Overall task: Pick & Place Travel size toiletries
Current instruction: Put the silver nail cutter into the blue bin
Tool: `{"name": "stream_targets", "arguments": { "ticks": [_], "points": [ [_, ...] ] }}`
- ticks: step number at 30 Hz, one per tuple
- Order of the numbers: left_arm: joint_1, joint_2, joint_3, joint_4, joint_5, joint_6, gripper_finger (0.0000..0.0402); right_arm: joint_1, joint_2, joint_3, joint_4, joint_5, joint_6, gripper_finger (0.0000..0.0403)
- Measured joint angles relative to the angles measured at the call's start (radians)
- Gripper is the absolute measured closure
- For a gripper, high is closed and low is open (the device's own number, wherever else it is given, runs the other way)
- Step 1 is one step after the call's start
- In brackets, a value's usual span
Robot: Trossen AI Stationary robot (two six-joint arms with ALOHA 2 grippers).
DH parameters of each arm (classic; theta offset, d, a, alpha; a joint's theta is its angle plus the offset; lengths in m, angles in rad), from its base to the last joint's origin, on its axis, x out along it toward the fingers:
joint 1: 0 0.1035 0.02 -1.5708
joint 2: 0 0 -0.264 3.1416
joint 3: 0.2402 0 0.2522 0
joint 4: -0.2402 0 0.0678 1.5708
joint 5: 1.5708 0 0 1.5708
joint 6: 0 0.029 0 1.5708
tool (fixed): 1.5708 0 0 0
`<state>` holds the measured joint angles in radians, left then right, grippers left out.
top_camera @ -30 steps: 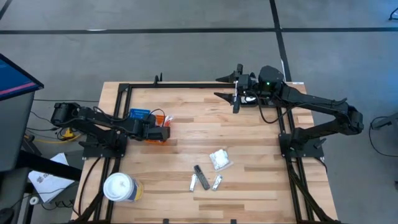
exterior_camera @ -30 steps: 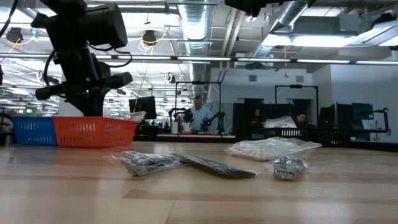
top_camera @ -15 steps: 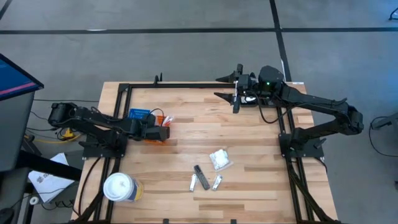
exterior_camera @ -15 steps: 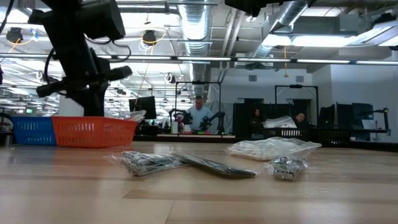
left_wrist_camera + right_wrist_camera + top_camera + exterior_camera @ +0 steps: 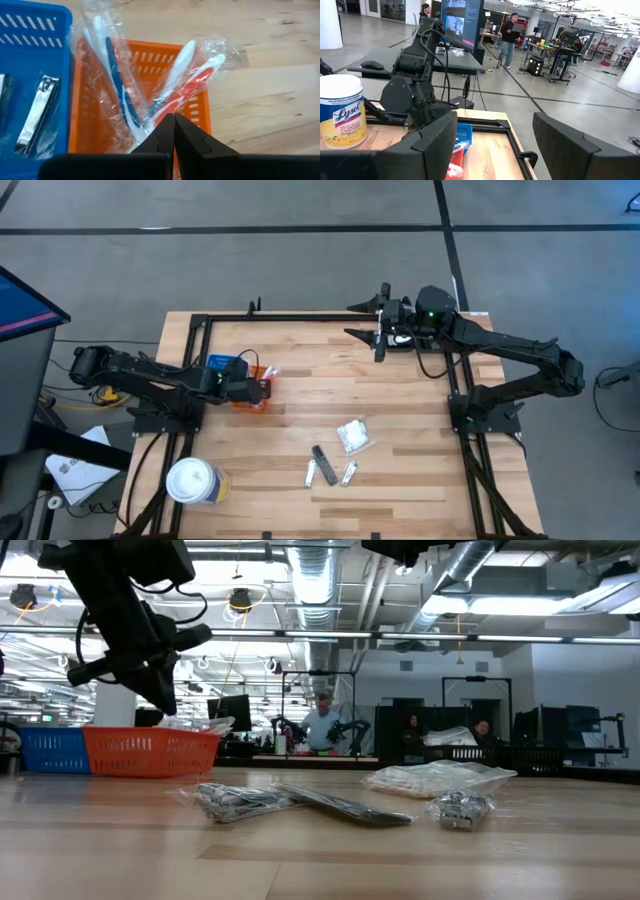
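Several toiletries lie loose on the table's near middle: a crinkly clear packet with white contents, a flat dark grey stick and two small packets. Wrapped blue and red toothbrushes lie in the orange tray. My left gripper hangs shut just above that tray and touches nothing. My right gripper waits open, high over the table's far edge.
A blue tray with a wrapped nail clipper stands beside the orange one. A big white lidded canister sits at the near left corner. A black frame borders the table. People stand in the room behind.
My left gripper has risen out of the orange tray, tipped over at a slant and drawn back a little toward the table's left edge. The loose items and my right arm have kept still.
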<state>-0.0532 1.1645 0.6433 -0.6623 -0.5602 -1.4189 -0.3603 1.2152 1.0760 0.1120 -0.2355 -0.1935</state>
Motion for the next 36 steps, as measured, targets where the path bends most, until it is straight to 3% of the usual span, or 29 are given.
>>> {"name": "stream_targets", "arguments": {
  "ticks": [17, 36],
  "points": [
    [-0.026, 0.000, 0.000, 0.343, -0.072, 0.347, 0.0401, 0.001, -0.002, 0.000, -0.140, 0.000, 0.009, 0.0148],
    [-0.056, 0.000, 0.000, 0.606, 0.081, 0.614, 0.0401, 0.139, -0.065, 0.000, -0.353, 0.000, -0.002, 0.0148]
  ]
}}
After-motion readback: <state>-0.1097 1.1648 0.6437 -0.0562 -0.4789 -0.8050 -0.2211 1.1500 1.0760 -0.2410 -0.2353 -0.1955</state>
